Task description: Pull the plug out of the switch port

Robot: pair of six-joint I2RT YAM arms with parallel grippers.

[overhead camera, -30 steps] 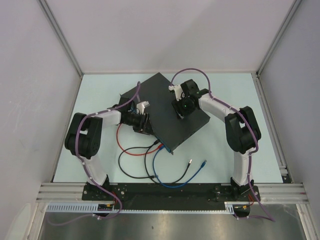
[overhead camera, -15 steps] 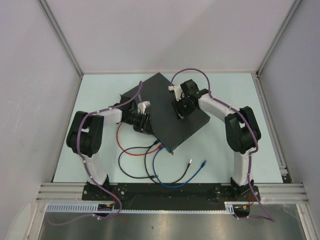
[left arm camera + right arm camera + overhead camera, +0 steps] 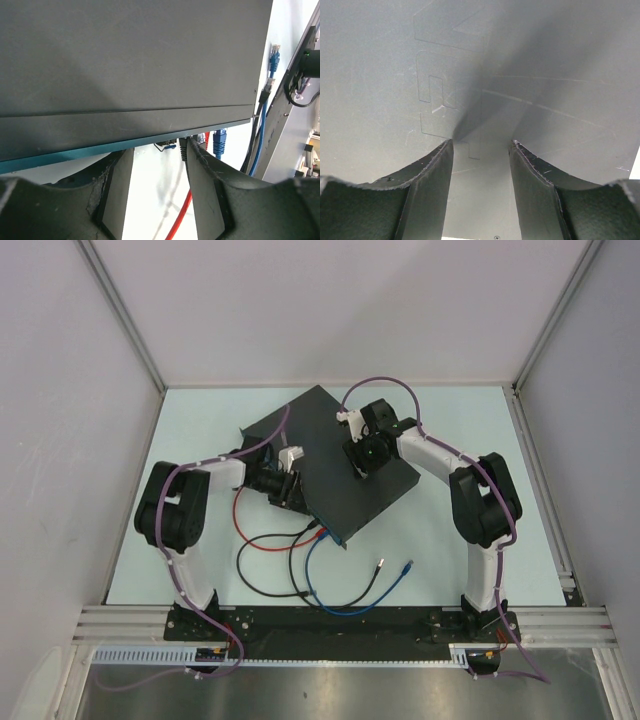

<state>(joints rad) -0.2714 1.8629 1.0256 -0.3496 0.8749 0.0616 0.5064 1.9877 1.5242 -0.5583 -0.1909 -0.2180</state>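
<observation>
Now, the fingers [image 3: 119, 190] of your left gripper [image 3: 156, 152] stand narrowly parted and hold nothing yet. A small black plug [image 3: 166, 146] sits in the gap just ahead of their tips, a straddle that looks set for a pinch and a straight pull. The plug hangs from the teal socket edge of the large flat dark grey switch box [image 3: 130, 60], which lies skewed between your two arms with that edge facing near-left. A thin red cable [image 3: 181, 215] trails toward you from the same stretch. A blue-booted plug [image 3: 219, 142] sits just beside it toward the near corner, so close only on the black one.

Your right gripper [image 3: 481, 145] also has its fingers apart and grips nothing. Its tips are down at the box's top face, seemingly to pin it while you pull, though I can't tell whether they truly touch.

Against a second ago, the left gripper has crept slightly along the edge toward the near corner. The right arm and the box haven't moved.
</observation>
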